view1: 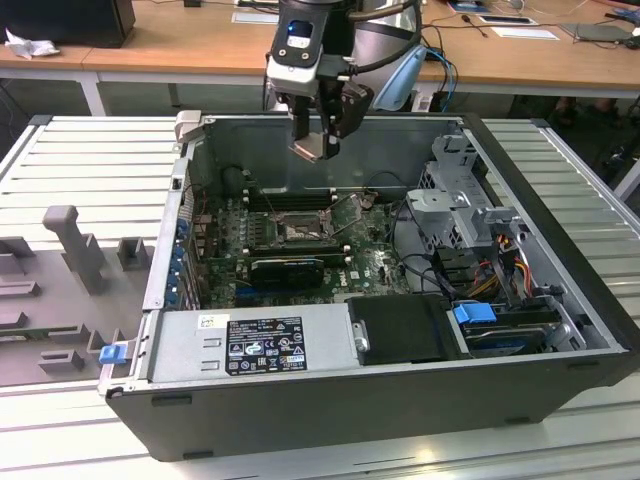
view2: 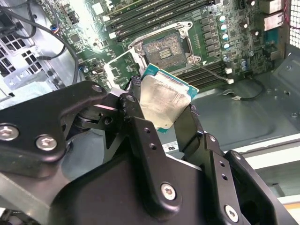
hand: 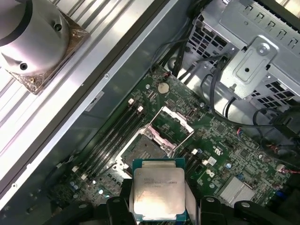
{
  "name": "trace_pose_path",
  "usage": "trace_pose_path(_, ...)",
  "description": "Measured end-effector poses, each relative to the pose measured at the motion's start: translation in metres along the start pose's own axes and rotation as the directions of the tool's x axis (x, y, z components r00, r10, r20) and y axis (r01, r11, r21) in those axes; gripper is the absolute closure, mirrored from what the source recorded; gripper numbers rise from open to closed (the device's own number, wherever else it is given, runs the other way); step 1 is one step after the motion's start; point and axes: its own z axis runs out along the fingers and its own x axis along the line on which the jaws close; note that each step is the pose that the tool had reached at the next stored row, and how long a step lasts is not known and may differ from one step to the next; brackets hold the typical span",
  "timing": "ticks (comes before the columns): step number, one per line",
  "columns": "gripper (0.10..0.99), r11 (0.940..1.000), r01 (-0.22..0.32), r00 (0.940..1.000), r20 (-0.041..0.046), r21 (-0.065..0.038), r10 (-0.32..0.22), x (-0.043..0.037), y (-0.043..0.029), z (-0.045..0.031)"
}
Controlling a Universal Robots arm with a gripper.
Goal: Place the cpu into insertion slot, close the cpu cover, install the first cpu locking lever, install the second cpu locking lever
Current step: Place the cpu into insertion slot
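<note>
My gripper [view1: 318,140] hangs above the open computer case, shut on the cpu [view1: 311,150], a flat square chip with a pale metal face. In both wrist views the cpu [view2: 164,98] [hand: 157,190] sits between the black fingers [view2: 136,112], held by two opposite edges. The insertion slot [view1: 300,232] lies on the green motherboard well below the chip, its pin field [hand: 143,150] [view2: 164,47] bare. The cpu cover [hand: 174,123] [view2: 117,70] stands swung open beside the slot.
Long black memory slots [view1: 285,198] run behind the socket, and a black finned block [view1: 290,268] sits in front of it. A power supply [view1: 250,345] lines the near case wall, with a drive cage [view1: 460,190] and cables at the exterior view's right. Grey fixtures [view1: 70,240] stand outside the case.
</note>
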Motion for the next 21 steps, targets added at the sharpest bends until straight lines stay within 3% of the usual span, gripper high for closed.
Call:
trace_pose_path(14,0.561,0.9922,-0.125,0.9921,0.0109,-0.003,0.125,0.0000,-0.0001,0.0007)
trace_pose_path(21,0.561,0.9803,-0.198,0.9801,0.0171,-0.005,0.198,0.0000,-0.0001,0.0014)
